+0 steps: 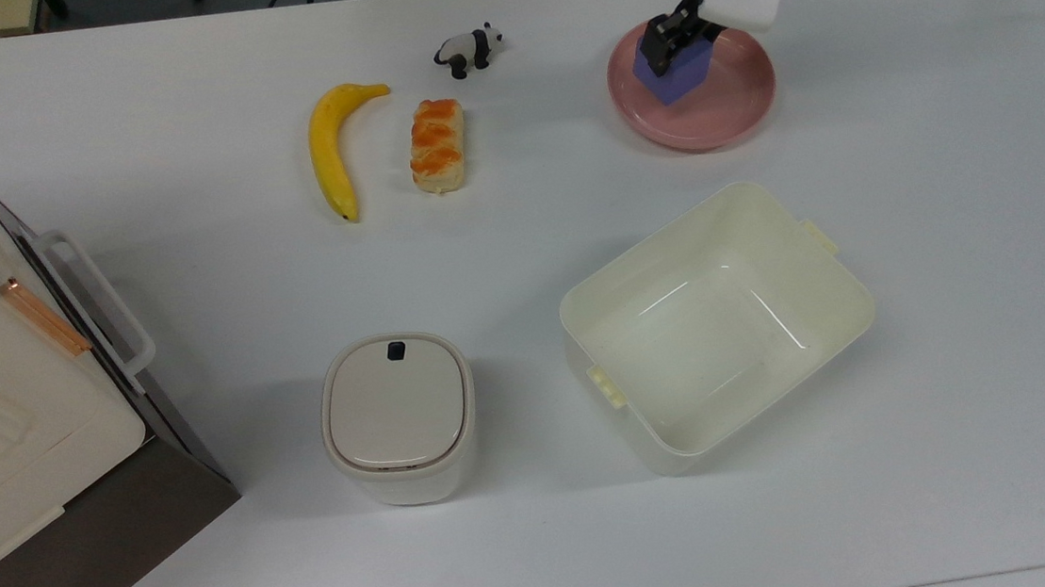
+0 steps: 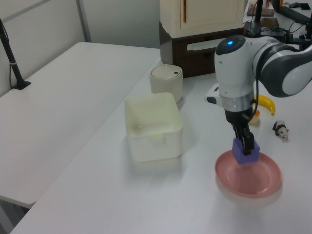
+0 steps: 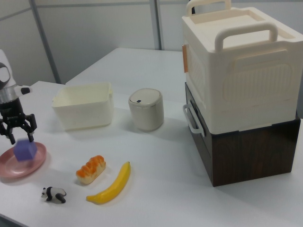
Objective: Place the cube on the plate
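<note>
The arm [image 2: 243, 73] is clad in smooth white rounded shells, with grey bands at the joints. A lit blue round indicator is set in the top of the wrist shell. A silver ring is fitted below it. The gripper [image 2: 245, 142] is black, with two narrow fingers [image 3: 31, 134]. A small dark rectangular mark is borne on the white hand block.
</note>
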`<action>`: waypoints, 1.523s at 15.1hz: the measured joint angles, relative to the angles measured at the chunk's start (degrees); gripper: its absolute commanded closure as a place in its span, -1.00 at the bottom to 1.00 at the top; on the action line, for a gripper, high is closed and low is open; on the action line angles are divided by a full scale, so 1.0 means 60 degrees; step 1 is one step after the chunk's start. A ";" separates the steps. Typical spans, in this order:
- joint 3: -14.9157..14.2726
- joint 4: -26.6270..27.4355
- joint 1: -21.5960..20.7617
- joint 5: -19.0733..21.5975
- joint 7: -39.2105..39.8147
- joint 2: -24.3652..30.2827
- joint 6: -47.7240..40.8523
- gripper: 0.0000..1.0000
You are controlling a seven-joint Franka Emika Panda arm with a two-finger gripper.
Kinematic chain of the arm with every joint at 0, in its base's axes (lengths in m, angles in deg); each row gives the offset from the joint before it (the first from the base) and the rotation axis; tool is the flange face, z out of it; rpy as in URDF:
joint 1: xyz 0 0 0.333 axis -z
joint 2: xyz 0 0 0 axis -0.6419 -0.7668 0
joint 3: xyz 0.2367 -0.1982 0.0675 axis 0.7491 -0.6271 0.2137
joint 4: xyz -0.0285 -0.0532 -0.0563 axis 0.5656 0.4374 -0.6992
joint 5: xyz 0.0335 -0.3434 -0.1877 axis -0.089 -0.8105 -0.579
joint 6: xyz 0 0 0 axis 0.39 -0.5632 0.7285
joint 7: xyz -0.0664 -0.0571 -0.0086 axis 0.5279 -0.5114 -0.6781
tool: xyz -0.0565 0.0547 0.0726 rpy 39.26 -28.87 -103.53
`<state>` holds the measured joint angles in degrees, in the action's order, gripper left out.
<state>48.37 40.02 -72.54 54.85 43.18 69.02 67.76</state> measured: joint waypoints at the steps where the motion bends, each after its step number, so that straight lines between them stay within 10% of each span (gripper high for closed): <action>1: 0.0001 -0.0001 -0.0078 0.0000 -0.0079 0.0000 0.0000 -1.00; 8: -0.0250 -0.1055 0.0387 -0.0018 -0.0173 0.0019 -0.0770 -1.00; 14: -0.0444 -0.2805 0.2663 -0.0564 -0.0534 0.0249 -0.1978 -1.00; 23: -0.0470 -0.2984 0.4805 -0.0689 -0.0697 0.1337 -0.2203 -1.00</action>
<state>45.56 22.12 -43.71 50.72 39.00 77.04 54.54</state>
